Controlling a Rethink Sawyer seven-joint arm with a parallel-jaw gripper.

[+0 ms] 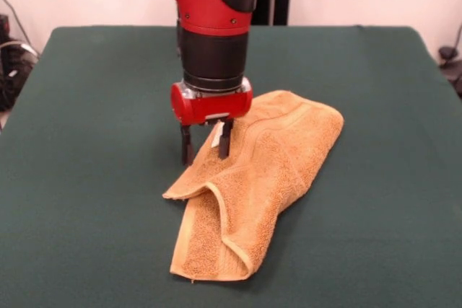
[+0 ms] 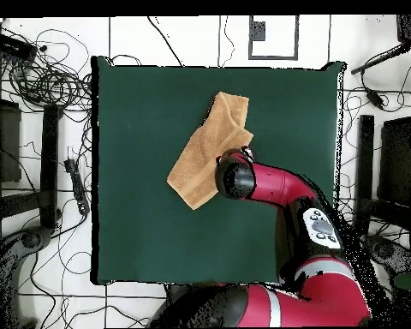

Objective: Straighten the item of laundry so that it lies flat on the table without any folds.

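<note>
The orange-tan towel (image 1: 268, 167) lies folded and bunched on the green table (image 1: 86, 192), running from the middle toward the front edge, with one corner flipped over. A small white tag (image 1: 215, 135) shows at its left edge. My gripper (image 1: 206, 146) points straight down at that edge with its two dark fingers apart; one fingertip (image 1: 225, 142) is on the towel by the tag and the other is just off the cloth. In the overhead view the towel (image 2: 205, 154) lies diagonally on the table (image 2: 140, 214), and the wrist (image 2: 235, 178) hides the fingers.
Green cloth surrounds the towel on all sides. Cables and equipment (image 2: 38, 77) lie on the floor beyond the table's edges. The arm (image 2: 286, 193) reaches in over one table side.
</note>
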